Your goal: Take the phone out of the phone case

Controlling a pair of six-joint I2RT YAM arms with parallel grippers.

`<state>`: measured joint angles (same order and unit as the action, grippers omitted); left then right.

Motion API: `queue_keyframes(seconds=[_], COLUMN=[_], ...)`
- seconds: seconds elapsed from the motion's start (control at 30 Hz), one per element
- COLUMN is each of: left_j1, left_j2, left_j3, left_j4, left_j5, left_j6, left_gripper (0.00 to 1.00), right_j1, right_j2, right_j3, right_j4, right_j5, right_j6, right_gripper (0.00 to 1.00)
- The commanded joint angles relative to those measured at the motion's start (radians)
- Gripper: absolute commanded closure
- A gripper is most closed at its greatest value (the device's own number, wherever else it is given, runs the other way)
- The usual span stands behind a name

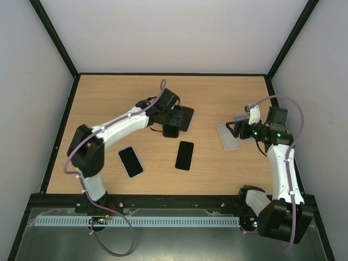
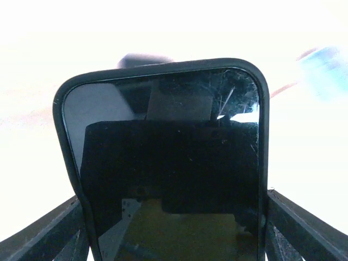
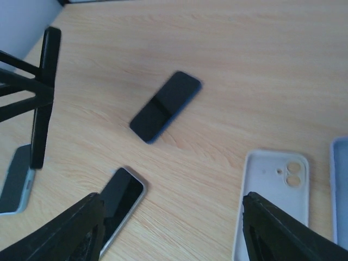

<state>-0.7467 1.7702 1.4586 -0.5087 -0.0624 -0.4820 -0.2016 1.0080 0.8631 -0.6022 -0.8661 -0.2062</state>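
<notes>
My left gripper [image 1: 173, 115] is shut on a phone in a black case [image 1: 184, 118] and holds it above the table's middle. In the left wrist view the cased phone [image 2: 168, 163] fills the frame screen-on, with my fingers [image 2: 49, 231] pressed against both long edges. From the right wrist view it shows edge-on [image 3: 42, 98] at the left. My right gripper [image 1: 236, 130] is open and empty, hovering over an empty white case [image 1: 228, 136]. That case also shows in the right wrist view [image 3: 272, 206], beside the right finger.
A dark blue phone [image 1: 185, 155] [image 3: 166, 106] and a silver-edged phone [image 1: 131, 161] [image 3: 120, 202] lie flat on the wooden table [image 1: 109, 109]. A light blue case edge [image 3: 340, 190] is at the far right. Another pale-edged item [image 3: 13, 179] lies below the left gripper.
</notes>
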Motion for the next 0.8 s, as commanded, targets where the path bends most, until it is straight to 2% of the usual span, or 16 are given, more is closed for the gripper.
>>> queue_keyframes(seconds=[0.0,0.1,0.23,0.37,0.77], left_j1=[-0.125,-0.184,-0.223,-0.248,-0.270], left_j2=[-0.108,-0.118,-0.128,-0.136,-0.199], left_j3=[-0.020,-0.034,-0.071,-0.090,-0.169], left_j4=[0.324,0.467,0.628,0.692,0.818], left_j5=[-0.130,-0.227,-0.260,-0.284,-0.308], left_j6=[-0.112,-0.130,-0.155,-0.156,-0.175], left_gripper=[0.51,0.51,0.52,0.53,0.55], right_j1=[0.009,0.052,0.152,0.190,0.263], right_j2=[0.045,0.052,0.008,-0.029,0.006], right_j3=[0.178,0.233,0.208,0.160,0.123], right_j4=[-0.163,-0.224,-0.138,-0.018,0.032], right_j5=[-0.163,-0.219,-0.191,-0.143,-0.140], right_j6=[-0.112,-0.129,-0.053,0.042,0.083], right_gripper=[0.33,0.35,0.37,0.40,0.50])
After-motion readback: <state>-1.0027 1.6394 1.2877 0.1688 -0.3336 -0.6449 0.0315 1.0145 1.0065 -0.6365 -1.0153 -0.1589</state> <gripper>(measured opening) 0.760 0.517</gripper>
